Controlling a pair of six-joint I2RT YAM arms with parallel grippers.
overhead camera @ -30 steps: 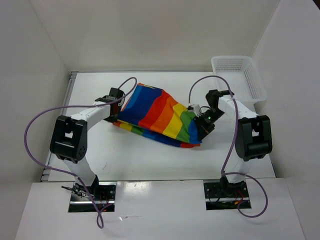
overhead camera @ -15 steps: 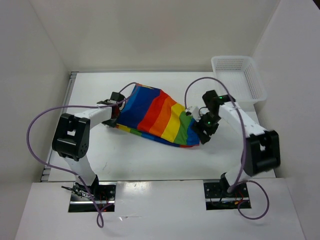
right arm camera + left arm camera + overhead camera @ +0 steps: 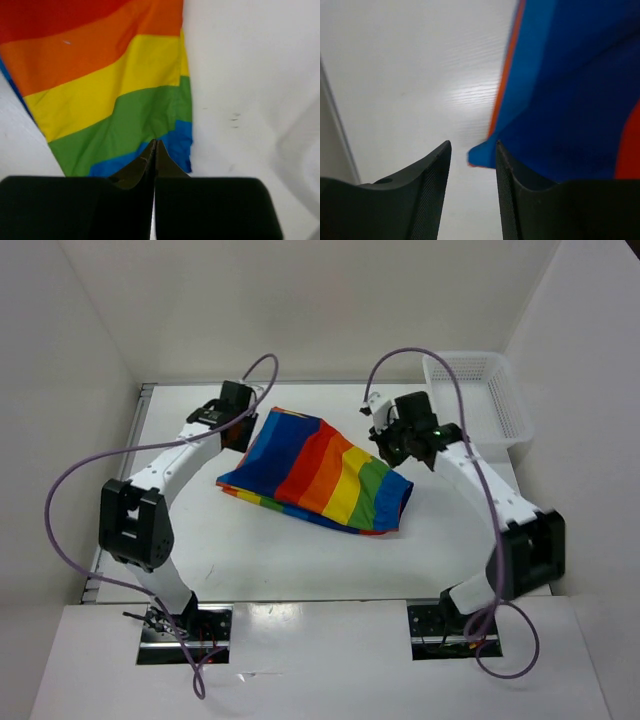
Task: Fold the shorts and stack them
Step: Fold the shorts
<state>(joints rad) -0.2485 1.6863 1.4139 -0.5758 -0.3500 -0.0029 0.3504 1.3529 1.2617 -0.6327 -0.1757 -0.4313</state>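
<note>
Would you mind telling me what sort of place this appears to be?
Probably a robotics lab cell: white walls enclose a white table, two robot arms stand at its near edge, and shorts and a mesh basket lie on it.

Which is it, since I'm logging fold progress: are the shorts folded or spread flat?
Folded: the shorts lie doubled on the table, a second striped layer peeking out under the near edge.

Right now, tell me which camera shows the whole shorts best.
The top external view: the shorts lie entire on the table, all stripes and edges visible. The left wrist view shows only the blue end with an orange edge and a bit of the red stripe; the right wrist view only the striped end, red down to blue.
</note>
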